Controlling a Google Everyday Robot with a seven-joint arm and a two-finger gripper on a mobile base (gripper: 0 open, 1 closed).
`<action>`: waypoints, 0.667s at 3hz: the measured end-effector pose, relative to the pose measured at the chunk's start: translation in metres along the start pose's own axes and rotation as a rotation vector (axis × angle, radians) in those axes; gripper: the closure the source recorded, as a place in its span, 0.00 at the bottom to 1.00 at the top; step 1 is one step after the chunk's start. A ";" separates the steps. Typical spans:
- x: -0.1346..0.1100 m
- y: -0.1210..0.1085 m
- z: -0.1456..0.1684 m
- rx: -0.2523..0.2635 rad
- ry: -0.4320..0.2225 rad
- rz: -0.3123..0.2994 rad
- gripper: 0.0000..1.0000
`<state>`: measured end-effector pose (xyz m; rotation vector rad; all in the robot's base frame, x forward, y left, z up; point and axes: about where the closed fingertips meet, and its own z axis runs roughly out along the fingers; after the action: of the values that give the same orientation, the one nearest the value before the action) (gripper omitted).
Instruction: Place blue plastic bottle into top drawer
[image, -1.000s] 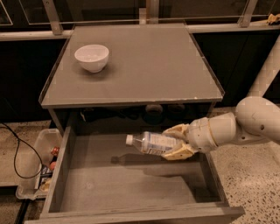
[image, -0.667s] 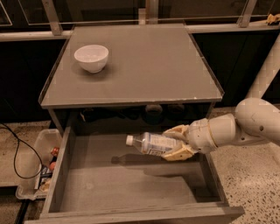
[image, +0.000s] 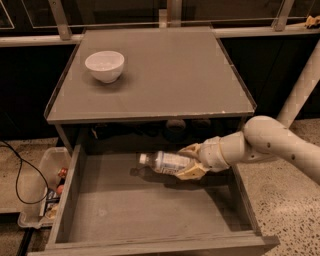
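**Bottle held over the open drawer**

We see our tool (image: 186, 162) clamped on the bottle (image: 162, 161). The bottle lies sideways, cap pointing away from the tool, over the bare floor of the drawer (image: 150, 212). Above the tool sits the worktop (image: 165, 80), with a white bowl (image: 105, 65) on it, well off to the upper left.

The grey cabinet top (image: 165, 85) holds a white bowl (image: 104, 65) at upper left. Right of centre, the gripper (image: 187, 163) clasps the bottle (image: 165, 162) over the drawer (image: 145, 215).
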<state>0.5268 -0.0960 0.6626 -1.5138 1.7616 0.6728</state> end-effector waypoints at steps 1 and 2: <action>0.039 -0.025 0.029 0.039 0.017 0.060 1.00; 0.039 -0.025 0.029 0.039 0.017 0.060 1.00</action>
<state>0.5540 -0.1016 0.6159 -1.4495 1.8295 0.6535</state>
